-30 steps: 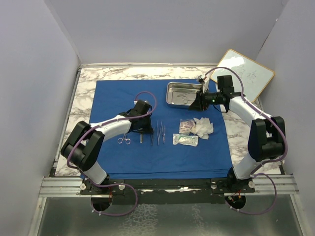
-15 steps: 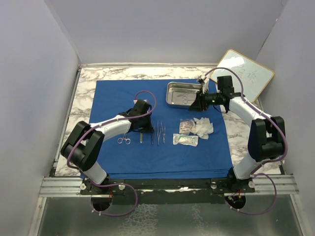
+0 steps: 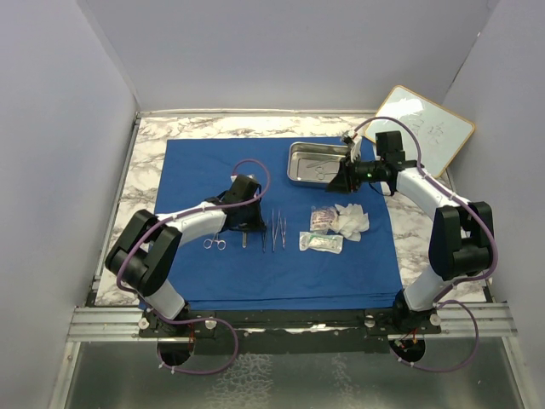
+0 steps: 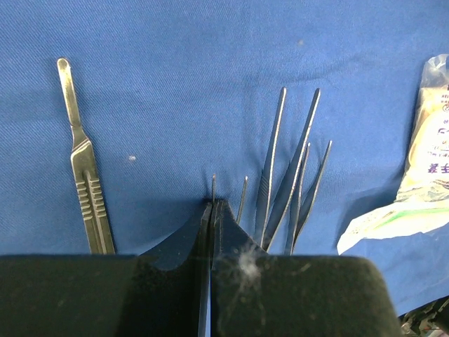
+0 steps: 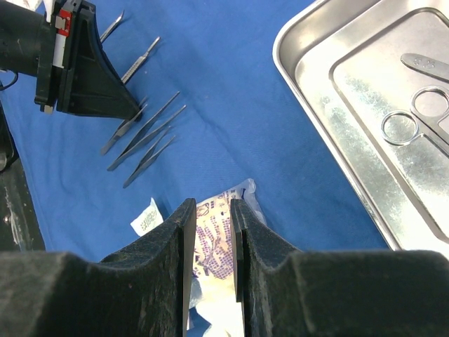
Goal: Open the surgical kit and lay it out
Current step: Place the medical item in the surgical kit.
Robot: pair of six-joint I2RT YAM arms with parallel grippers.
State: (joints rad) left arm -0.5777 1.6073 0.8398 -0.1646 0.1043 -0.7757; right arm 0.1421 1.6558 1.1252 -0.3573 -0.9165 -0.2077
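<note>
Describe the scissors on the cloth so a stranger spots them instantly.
Find the blue cloth spread across the marble table. A row of steel tools lies near its centre; the scissors are the leftmost. They alone in that row have finger rings.

Far right corner of your table: a wood-framed whiteboard (image 3: 419, 128), turned corner-on, close to the right wall. There are faint scribbles on its face, too small for you to read. The tabletop (image 3: 152, 141) is white marble pattern with grey veins. Pale grey walls (image 3: 255, 51) close you in left, back and right. An aluminium rail (image 3: 102, 322) runs along the near edge, with a metal sheet (image 3: 281, 383) in front of it.
</note>
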